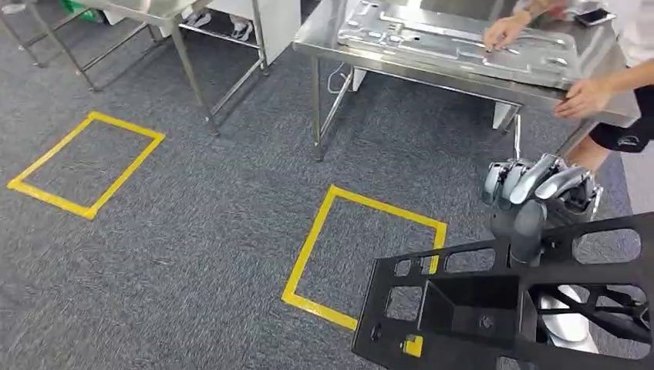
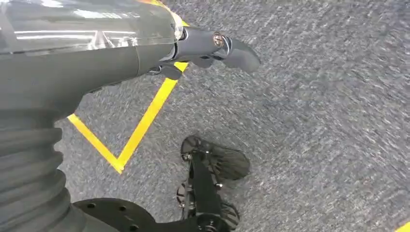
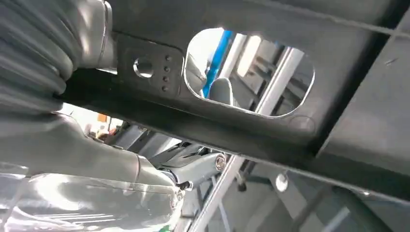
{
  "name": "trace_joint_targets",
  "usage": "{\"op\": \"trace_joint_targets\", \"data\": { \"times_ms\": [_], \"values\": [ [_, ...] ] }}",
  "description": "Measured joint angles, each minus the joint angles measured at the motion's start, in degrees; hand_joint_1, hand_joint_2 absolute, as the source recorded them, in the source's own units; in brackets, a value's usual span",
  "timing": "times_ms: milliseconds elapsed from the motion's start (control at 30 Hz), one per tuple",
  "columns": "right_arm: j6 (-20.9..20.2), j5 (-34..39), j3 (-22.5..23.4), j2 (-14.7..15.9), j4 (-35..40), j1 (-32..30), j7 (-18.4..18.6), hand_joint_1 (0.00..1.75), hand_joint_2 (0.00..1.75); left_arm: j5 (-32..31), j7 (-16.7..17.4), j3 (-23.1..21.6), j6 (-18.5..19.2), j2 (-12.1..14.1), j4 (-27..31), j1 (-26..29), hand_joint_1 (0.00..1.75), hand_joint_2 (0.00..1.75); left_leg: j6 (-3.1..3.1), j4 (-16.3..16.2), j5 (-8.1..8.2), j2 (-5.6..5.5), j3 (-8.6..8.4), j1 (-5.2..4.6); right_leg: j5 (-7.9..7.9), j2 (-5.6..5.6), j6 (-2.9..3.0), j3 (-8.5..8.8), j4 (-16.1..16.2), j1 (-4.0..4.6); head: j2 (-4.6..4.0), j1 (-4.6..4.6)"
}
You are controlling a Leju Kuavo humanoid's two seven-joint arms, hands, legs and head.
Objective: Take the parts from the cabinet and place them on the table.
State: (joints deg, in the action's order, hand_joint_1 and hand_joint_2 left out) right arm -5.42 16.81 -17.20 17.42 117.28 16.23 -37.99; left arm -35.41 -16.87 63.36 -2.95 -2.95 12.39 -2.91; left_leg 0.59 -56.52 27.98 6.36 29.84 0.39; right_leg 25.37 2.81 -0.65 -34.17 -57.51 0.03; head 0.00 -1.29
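Fingers of the right hand curl over the top bar of a black plastic part, with the thumb coming down its near face, so the frame hangs from that one grip at the lower right of the head view, over the carpet and overlapping a yellow taped square. In the right wrist view the same bar and an oval cut-out sit right against the hand. The left hand hangs over the floor with its dark fingers stretched out and nothing in them.

Judging by its look, the part is stiff moulded plastic, open-framed with many cut-outs and a boxy bracket in the middle; probably awkward rather than fragile, and its faces may be slick. Held at one edge it will want to swing, so a bar between two cut-outs, near the middle, is the better hold.

Beyond it stands the steel counter, carrying a large silver pressed panel that a person's hands are touching.
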Motion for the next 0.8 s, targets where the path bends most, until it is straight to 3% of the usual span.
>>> {"op": "trace_joint_targets", "data": {
  "times_ms": [33,67,100,133,200,233,267,300,333,367,400,467,533,567,600,633,700,733,767,800],
  "values": [
    [-0.1,0.0,0.3,0.0,0.1,-0.1,0.0,1.75,1.75,-0.1,0.0,0.0,0.0,0.0,0.0,-0.1,0.0,1.75,0.37,0.1,0.19,0.7,-0.38,-0.15,-0.23,-0.71,0.44,0.17,0.5,-0.19,0.0,-0.04],
    [-0.2,-0.1,0.6,0.0,0.3,-0.2,0.1,1.75,1.75,-0.2,0.0,0.0,0.0,0.0,0.0,-0.3,0.0,1.75,0.69,-0.6,0.89,-1.0,-0.26,0.3,-0.47,-1.25,0.8,0.56,0.9,-0.72,0.0,0.04],
    [-0.3,-0.2,0.8,0.0,0.4,-0.1,0.1,1.75,1.75,-0.3,0.0,0.0,0.0,0.0,0.0,-0.3,0.0,1.75,0.71,-3.0,2.62,-3.46,0.68,0.32,-0.5,-1.71,1.16,0.69,1.0,-0.81,0.0,0.15],
    [-0.4,-0.5,1.0,0.0,0.5,-0.1,0.2,1.75,1.75,-0.6,0.0,0.0,0.2,-0.1,0.0,-0.2,0.0,1.75,0.83,-7.8,5.24,-5.01,2.9,0.43,-0.44,-2.32,1.34,0.69,0.9,-0.8,0.0,0.33],
    [-0.4,-1.4,1.2,-0.1,0.5,-0.5,0.6,1.75,1.75,-0.9,0.0,-0.1,0.4,-0.2,0.0,0.0,0.0,1.75,1.1,-17.3,8.86,-5.92,7.79,0.42,-0.37,-3.87,1.55,0.71,0.9,-0.62,0.0,0.39],
    [-0.3,-1.8,1.2,-0.2,0.5,-0.7,0.7,1.75,1.75,-1.1,0.0,-0.1,0.5,-0.2,0.0,0.0,0.0,1.75,1.11,-19.2,8.71,-5.93,9.08,0.41,-0.34,-4.67,1.58,0.75,0.8,-0.55,0.0,0.42],
    [-0.3,-2.3,1.2,-0.3,0.5,-0.8,0.9,1.75,1.75,-1.2,0.0,-0.1,0.5,-0.1,0.0,0.0,0.0,1.75,1.03,-18.3,7.16,-5.96,9.04,0.41,-0.26,-5.47,1.57,0.85,0.7,-0.53,0.0,0.39],
    [-0.1,-2.8,1.3,-0.5,0.5,-0.9,1.0,1.75,1.75,-1.4,0.1,-0.1,0.7,-0.1,0.0,0.0,0.0,1.75,0.85,-14.9,4.56,-6.05,7.84,0.41,-0.15,-6.29,1.5,1.0,0.6,-0.52,0.0,0.44],
    [0.0,-3.2,1.4,-0.7,0.7,-0.9,1.3,1.75,1.75,-1.5,0.1,-0.1,0.9,-0.1,0.0,-0.1,0.0,1.75,0.59,-9.2,1.09,-6.66,5.46,0.42,0.03,-7.14,1.31,1.2,0.5,-0.53,0.0,0.41],
    [0.0,-3.3,1.5,-0.9,0.8,-0.9,1.3,1.75,1.75,-1.6,0.2,-0.1,0.9,-0.1,0.0,-0.2,0.0,1.75,0.25,-3.8,-1.69,-8.34,3.24,0.42,0.2,-7.87,1.15,1.34,0.3,-0.54,0.0,0.46],
    [0.1,-3.4,1.6,-1.0,0.9,-0.9,1.3,1.75,1.75,-1.7,0.2,-0.1,0.9,0.0,0.0,-0.2,0.0,1.75,-0.29,-1.7,-1.25,-11.49,2.45,0.6,0.32,-8.38,0.91,1.13,0.1,-0.39,0.0,0.37],
    [0.3,-3.4,1.7,-1.1,1.0,-1.0,1.4,1.75,1.75,-1.8,0.3,-0.2,1.0,0.0,0.0,-0.3,0.0,1.75,-0.35,-1.0,-1.19,-10.63,2.22,0.41,0.12,-9.66,0.18,0.47,0.0,-0.8,0.0,0.44],
    [0.3,-3.5,1.9,-1.2,1.2,-1.3,1.4,1.75,1.75,-1.7,0.3,-0.2,1.0,0.0,0.0,-0.5,0.0,1.75,-0.96,-0.8,-1.37,-9.49,2.08,0.33,-0.14,-10.97,-0.7,0.29,0.3,-0.85,0.0,0.44],
    [0.3,-3.5,2.1,-1.2,1.4,-1.4,1.4,1.75,1.75,-1.7,0.3,-0.2,1.0,-0.2,0.0,-0.6,0.0,1.75,-1.39,-0.1,-1.76,-8.63,1.79,0.86,0.21,-9.87,-0.83,0.22,-0.2,-1.0,0.0,0.44],
    [0.4,-3.6,2.2,-1.2,1.5,-1.2,1.4,1.75,1.75,-1.7,0.3,-0.2,1.0,-0.1,0.0,-0.6,0.0,1.75,-1.67,0.1,-1.76,-7.99,1.54,0.8,1.5,-6.24,-1.19,-0.64,-2.0,-0.61,0.0,-0.02],
    [0.4,-3.7,2.2,-1.2,1.5,-1.1,1.4,1.75,1.75,-1.8,0.3,-0.2,1.0,-0.1,0.0,-0.6,0.0,1.75,-1.9,0.1,-1.69,-7.21,1.51,0.71,3.8,-4.27,-1.57,-2.66,-6.0,-0.66,0.0,-0.2],
    [0.4,-4.5,2.2,-1.4,1.5,-1.3,1.8,1.75,1.75,-1.9,0.5,-0.2,1.0,-0.1,0.0,-0.5,0.0,1.75,-2.04,0.1,-1.5,-5.7,1.51,0.63,7.66,-3.3,-2.05,-7.57,-15.4,-1.02,0.0,-0.17],
    [0.5,-5.0,2.2,-1.6,1.5,-1.3,2.0,1.75,1.75,-2.0,0.6,-0.2,1.0,-0.1,0.0,-0.5,0.0,1.75,-1.97,0.0,-1.38,-4.97,1.51,0.63,8.01,-3.22,-2.24,-9.05,-18.1,-1.16,0.0,-0.22],
    [0.6,-5.4,2.2,-1.7,1.5,-1.3,2.2,1.75,1.75,-2.0,0.8,-0.2,0.9,-0.1,0.0,-0.5,0.0,1.75,-1.9,0.0,-1.23,-4.23,1.41,0.63,7.0,-3.1,-2.39,-9.05,-17.8,-1.33,0.0,-0.17],
    [0.7,-5.7,2.1,-1.9,1.5,-1.3,2.4,1.75,1.75,-2.1,0.9,-0.3,0.9,-0.2,0.0,-0.6,0.0,1.75,-1.74,-0.1,-1.03,-3.54,1.22,0.64,4.81,-2.85,-2.45,-7.47,-14.6,-1.43,0.0,-0.2]
  ]
}}
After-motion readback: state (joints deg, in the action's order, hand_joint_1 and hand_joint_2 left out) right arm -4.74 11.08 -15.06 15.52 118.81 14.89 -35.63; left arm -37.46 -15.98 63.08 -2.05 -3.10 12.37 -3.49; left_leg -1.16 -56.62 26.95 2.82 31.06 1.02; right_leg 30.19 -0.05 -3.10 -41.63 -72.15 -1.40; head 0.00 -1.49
